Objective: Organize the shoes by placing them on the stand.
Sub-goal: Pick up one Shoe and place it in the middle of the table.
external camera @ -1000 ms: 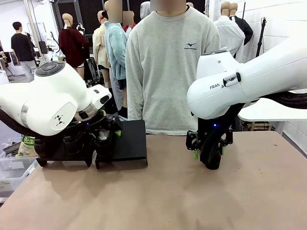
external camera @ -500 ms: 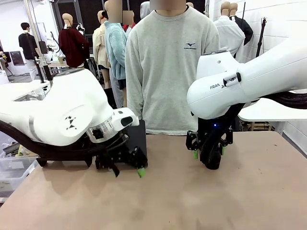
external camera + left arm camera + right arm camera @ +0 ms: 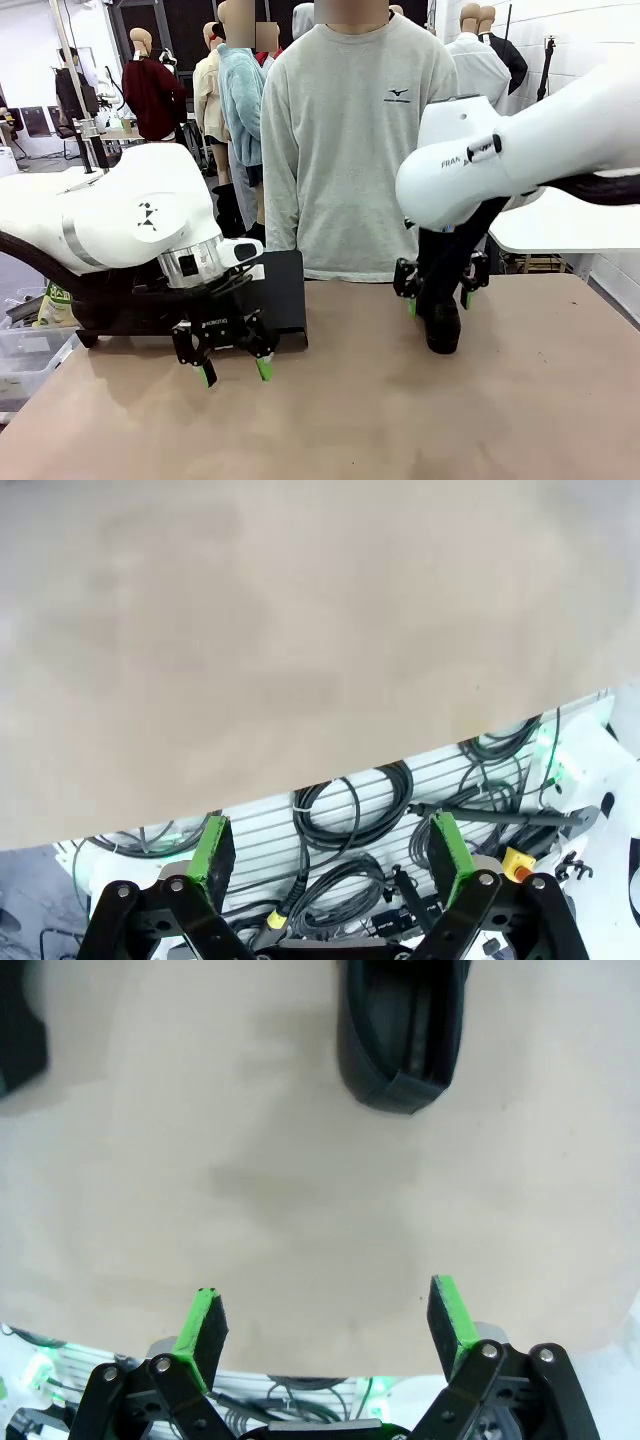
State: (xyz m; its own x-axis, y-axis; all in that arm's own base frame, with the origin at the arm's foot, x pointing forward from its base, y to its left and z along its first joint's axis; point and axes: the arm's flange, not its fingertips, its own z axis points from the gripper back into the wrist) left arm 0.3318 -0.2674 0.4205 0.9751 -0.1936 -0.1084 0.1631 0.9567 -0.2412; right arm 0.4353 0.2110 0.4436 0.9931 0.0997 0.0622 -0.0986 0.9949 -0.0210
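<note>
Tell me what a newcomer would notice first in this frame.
Two bulky white arms flank a person in a grey sweatshirt at the table's far side. The left hand hangs open before the black stand; the right hand is open too, at a black shoe right of centre.

Several shoes (image 3: 442,325), one stand (image 3: 270,295), two grippers.

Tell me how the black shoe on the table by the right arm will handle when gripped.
The glossy black leather dress shoe looks smooth, so the pads may slip. Its open collar probably flexes under squeeze. It lies flat on its sole, so it is unlikely to roll.
</note>
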